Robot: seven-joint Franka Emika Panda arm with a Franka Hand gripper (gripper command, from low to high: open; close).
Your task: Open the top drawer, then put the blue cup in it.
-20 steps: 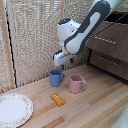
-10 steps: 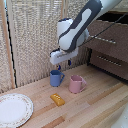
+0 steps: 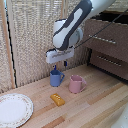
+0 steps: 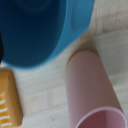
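One blue cup (image 3: pixel 56 77) directly beneath claw (image 3: pixel 59 64)

No text, label, brand, number or sign can be read in either view. The blue cup (image 3: pixel 56 77) and the pink mug (image 3: pixel 76 84) are shown with plain, unmarked sides. The white plate (image 3: pixel 13 109), near the table's edge, is ringed by a faint rim pattern in which no letters can be made out. Pale stripes are seen on the small orange block (image 4: pixel 9 102) in the wrist view, but they are too blurred to be read as writing. The dresser's drawer fronts (image 3: pixel 107 42) are shown bare of any marking.
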